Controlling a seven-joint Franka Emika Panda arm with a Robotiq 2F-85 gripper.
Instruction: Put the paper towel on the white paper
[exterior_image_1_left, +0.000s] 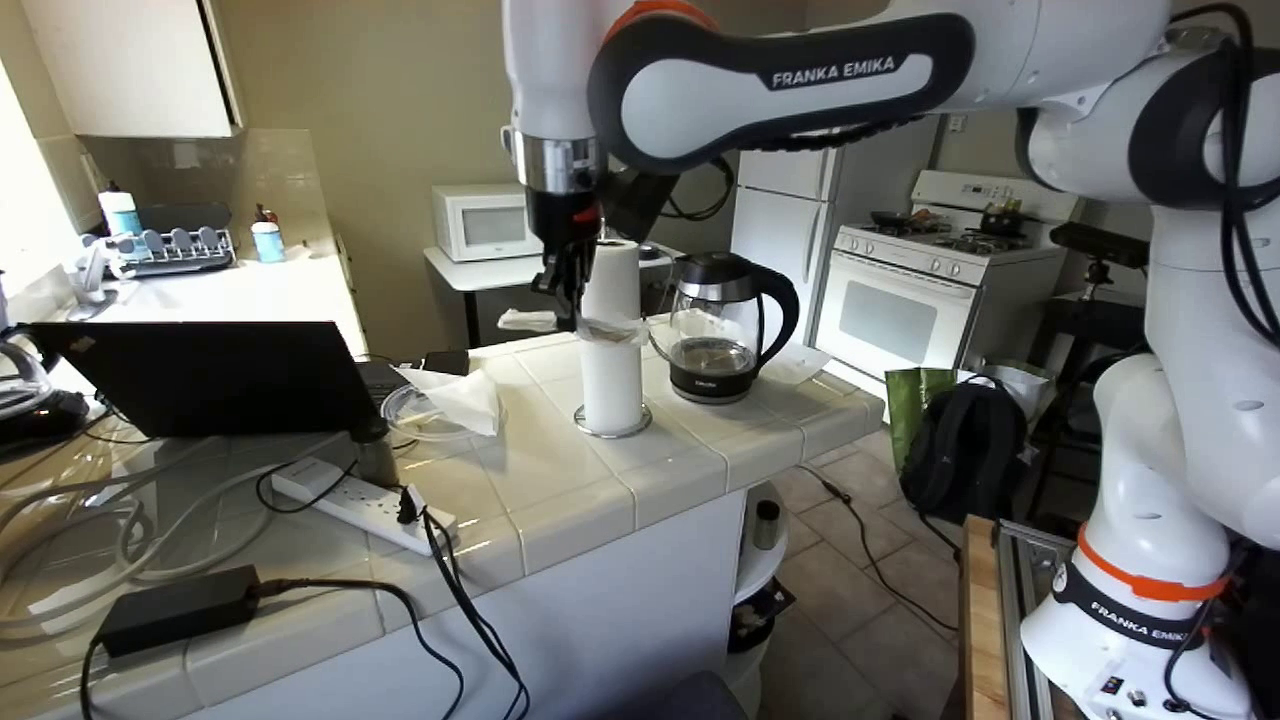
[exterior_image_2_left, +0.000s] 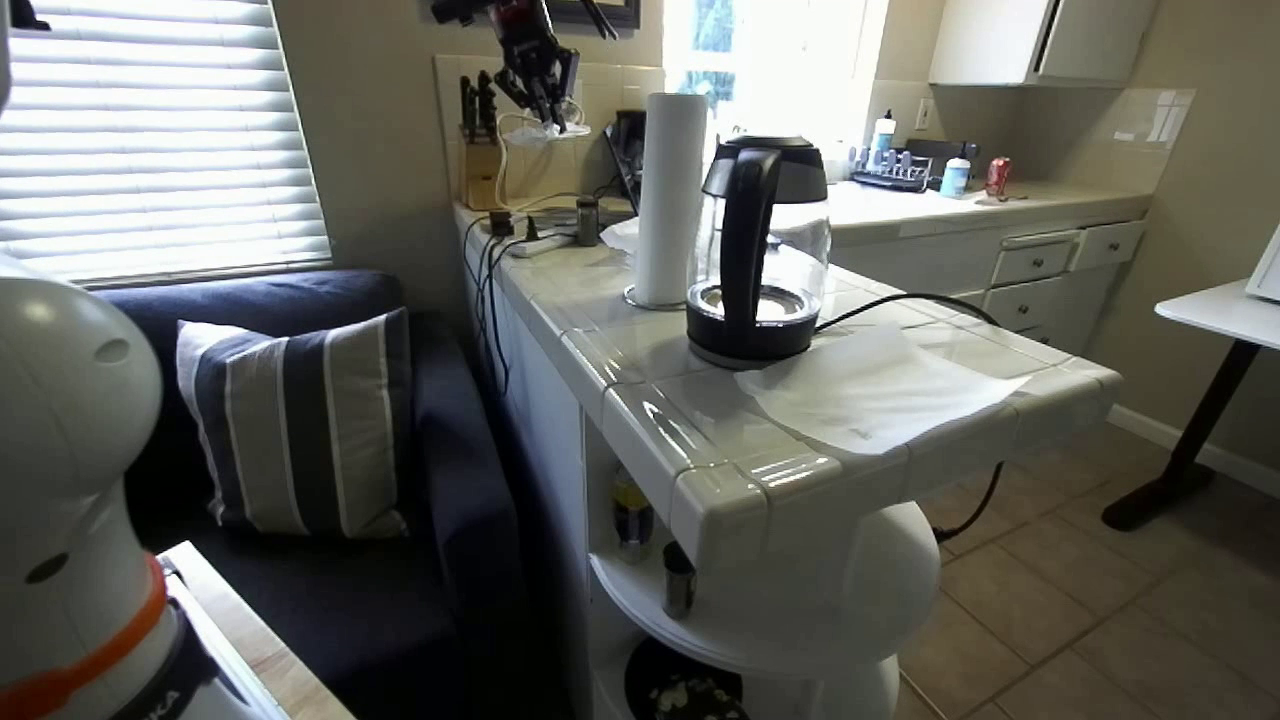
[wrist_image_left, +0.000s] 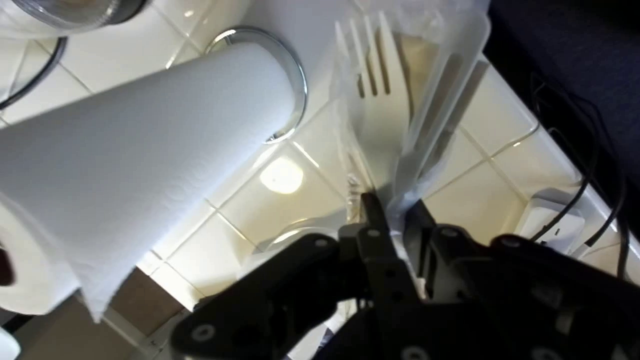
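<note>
In an exterior view we see the gripper (exterior_image_1_left: 567, 312) hanging above the tiled surface (exterior_image_1_left: 560, 470). The paper towel (exterior_image_1_left: 612, 385), 1 roll, stands upright just to the right of it there; we can't judge the gap from here.

In an exterior view we find the white paper (exterior_image_2_left: 880, 390) lying at the near end of the surface, right of the kettle (exterior_image_2_left: 745, 250), with the gripper well apart from it at the far left. We suppose it is spread there as a landing spot; whether it is plain paper or torn towelling we cannot tell. The paper towel is farther back, beyond the kettle, not on the white paper.

In the wrist view the jaws stand close together, the gripper grasping a clear cutlery packet (wrist_image_left: 415, 120); at least 1 fork (wrist_image_left: 382, 107) shows inside, tines jutting away from the gripper. We suppose it is gripped across its length so it can be laid flat. To the left the paper towel sits in a metal holder (wrist_image_left: 299, 90), presumably against tipping. The sentence names the paper towel, but we think the cutlery packet is bound for the white paper, a step not yet done.
</note>
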